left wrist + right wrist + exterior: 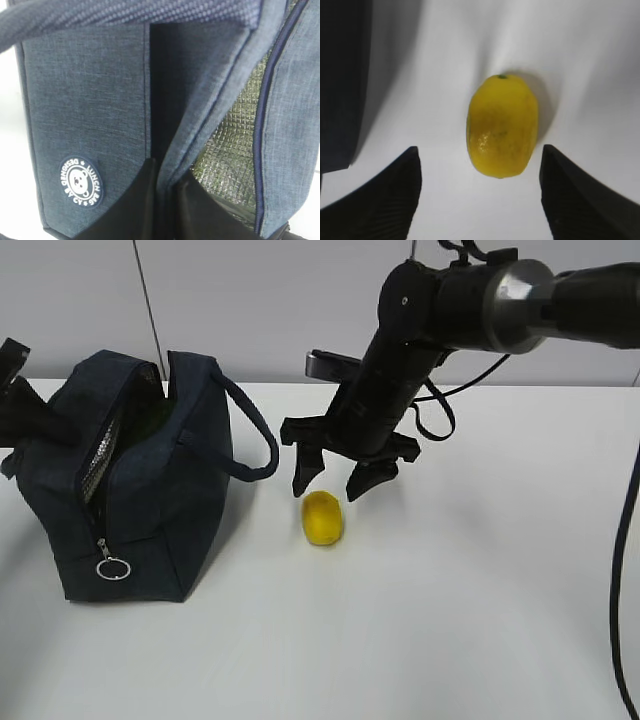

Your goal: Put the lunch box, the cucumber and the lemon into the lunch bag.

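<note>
Nearest the exterior camera stands the boxy dark navy fabric lunch bag (140,480), at about nine o'clock on the white table (450,620), its silver ring zipper pull (112,568) hanging low and its top gaping to show quilted silver lining. Its edge is pinched by the clenched left gripper (167,200), which keeps the mouth open. At the table's centre lies the small bright yellow oval lemon (323,517), just beside the bag's three o'clock side and untouched. Above it, toward twelve o'clock, hovers the right gripper (340,478), released wide and holding nothing; in the right wrist view the lemon (502,126) sits between the two black fingers (580,195), slightly ahead of their tips. Neither the lunch box nor the cucumber is visible, so probably the lemon is the last item. To grasp well, descend straight, advance a little so the pads meet the lemon's widest part, close gently lest it roll, then lift clear of the handle (250,430) before swinging over the opening.
</note>
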Tool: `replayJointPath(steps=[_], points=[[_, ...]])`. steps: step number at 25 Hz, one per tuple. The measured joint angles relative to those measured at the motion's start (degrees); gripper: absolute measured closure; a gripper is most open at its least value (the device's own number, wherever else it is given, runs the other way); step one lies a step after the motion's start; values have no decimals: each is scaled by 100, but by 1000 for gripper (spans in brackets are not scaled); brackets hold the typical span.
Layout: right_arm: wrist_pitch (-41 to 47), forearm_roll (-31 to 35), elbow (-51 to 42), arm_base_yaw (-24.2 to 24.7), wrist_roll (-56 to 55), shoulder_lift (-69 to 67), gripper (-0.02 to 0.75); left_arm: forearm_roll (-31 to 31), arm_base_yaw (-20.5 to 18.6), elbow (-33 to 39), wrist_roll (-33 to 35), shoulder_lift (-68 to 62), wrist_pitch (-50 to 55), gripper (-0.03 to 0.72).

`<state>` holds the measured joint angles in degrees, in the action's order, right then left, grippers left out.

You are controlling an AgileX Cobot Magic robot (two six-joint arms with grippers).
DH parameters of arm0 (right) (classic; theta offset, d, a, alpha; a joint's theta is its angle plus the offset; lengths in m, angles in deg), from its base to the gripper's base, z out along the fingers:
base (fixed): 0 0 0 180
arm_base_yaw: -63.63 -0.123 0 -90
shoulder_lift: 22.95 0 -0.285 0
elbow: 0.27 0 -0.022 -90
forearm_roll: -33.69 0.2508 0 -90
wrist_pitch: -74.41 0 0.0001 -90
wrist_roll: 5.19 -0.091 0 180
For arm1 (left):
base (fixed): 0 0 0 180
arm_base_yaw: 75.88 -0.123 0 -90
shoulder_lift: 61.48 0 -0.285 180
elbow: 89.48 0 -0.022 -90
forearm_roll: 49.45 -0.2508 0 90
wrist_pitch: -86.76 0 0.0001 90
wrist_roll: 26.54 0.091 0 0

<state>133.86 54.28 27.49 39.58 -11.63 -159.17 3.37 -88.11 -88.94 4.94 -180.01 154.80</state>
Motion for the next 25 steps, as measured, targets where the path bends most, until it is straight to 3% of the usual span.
replayJointPath(steps=[25], points=[[-510,272,35,0,-11,-602,190,-26,0,0,0,0,-11,659]])
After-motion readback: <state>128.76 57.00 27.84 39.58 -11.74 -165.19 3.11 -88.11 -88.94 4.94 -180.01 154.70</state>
